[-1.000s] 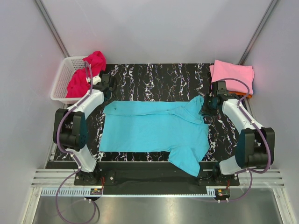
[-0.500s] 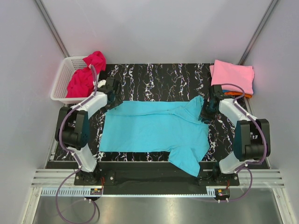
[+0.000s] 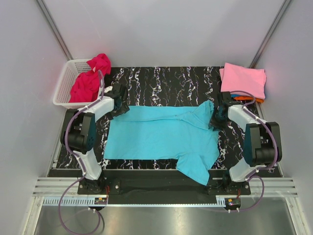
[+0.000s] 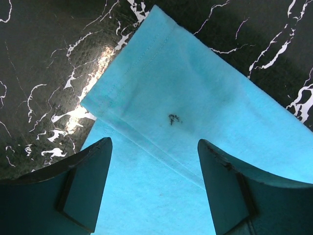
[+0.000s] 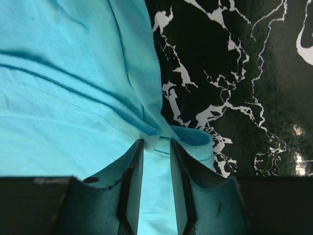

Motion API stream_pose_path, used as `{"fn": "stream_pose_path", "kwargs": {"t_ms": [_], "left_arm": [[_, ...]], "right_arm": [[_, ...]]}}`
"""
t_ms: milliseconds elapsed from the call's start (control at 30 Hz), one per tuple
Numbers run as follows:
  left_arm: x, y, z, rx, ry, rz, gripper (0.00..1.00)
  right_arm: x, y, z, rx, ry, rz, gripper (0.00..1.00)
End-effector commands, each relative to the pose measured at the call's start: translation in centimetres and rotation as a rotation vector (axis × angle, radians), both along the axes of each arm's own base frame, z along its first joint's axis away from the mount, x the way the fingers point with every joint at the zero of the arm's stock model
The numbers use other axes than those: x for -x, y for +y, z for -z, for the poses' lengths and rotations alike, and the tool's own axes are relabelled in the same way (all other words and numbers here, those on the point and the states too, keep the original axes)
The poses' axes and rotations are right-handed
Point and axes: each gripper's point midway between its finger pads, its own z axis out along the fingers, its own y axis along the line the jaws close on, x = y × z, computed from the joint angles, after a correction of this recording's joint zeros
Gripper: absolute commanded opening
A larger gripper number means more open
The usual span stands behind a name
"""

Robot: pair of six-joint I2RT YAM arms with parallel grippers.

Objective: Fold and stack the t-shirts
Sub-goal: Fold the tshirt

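A turquoise t-shirt (image 3: 161, 134) lies spread flat on the black marbled mat (image 3: 161, 81), collar to the right. My left gripper (image 3: 119, 105) is open over its far left corner; in the left wrist view the gripper (image 4: 154, 143) straddles the hemmed corner of the shirt (image 4: 195, 98). My right gripper (image 3: 213, 119) is at the collar; in the right wrist view the gripper (image 5: 156, 143) has its jaws drawn close with a strip of the shirt (image 5: 63, 98) between them, next to the ribbed collar (image 5: 198, 139). A magenta-red t-shirt (image 3: 90, 81) is bunched in the basket. A folded pink t-shirt (image 3: 243, 78) tops a stack at the far right.
The white lattice basket (image 3: 62, 85) stands at the far left, on the mat. Orange and blue cloth edges (image 3: 247, 99) show under the pink shirt. Grey walls close in on both sides and at the back. Bare mat (image 5: 234, 73) lies right of the collar.
My left gripper has moved a little right and down at the shirt's far left corner. My right gripper has moved nearer and down onto the collar.
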Motion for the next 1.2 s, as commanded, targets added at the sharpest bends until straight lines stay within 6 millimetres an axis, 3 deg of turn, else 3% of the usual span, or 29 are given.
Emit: {"fn": "stream_pose_path", "kwargs": {"t_ms": [0,167,333,800,900,1167], "left_arm": [[-1.4,-0.5,-0.9,0.012,-0.050,0.023,0.76],[-1.5,-0.3,-1.1,0.001,-0.052,0.029,0.76],[-1.6,-0.3,-1.2,0.001,-0.055,0.031,0.77],[-0.9,-0.6,-0.7,0.025,-0.040,0.025,0.77],[-1.3,-0.9,-0.8,0.035,-0.043,0.031,0.77],[-1.8,-1.1,-1.6,0.044,-0.065,0.033,0.77]], "right_arm": [[-1.7,-0.2,0.3,0.017,-0.048,0.015,0.36],[-2.4,0.1,1.2,0.006,-0.039,0.015,0.34],[-2.1,0.0,1.7,0.005,-0.028,0.020,0.06],[-3.0,-0.7,-3.7,0.040,-0.146,0.019,0.08],[-3.2,-0.7,-3.7,0.043,-0.123,0.006,0.00],[-1.5,-0.6,-3.9,0.038,-0.092,0.017,0.00]]}}
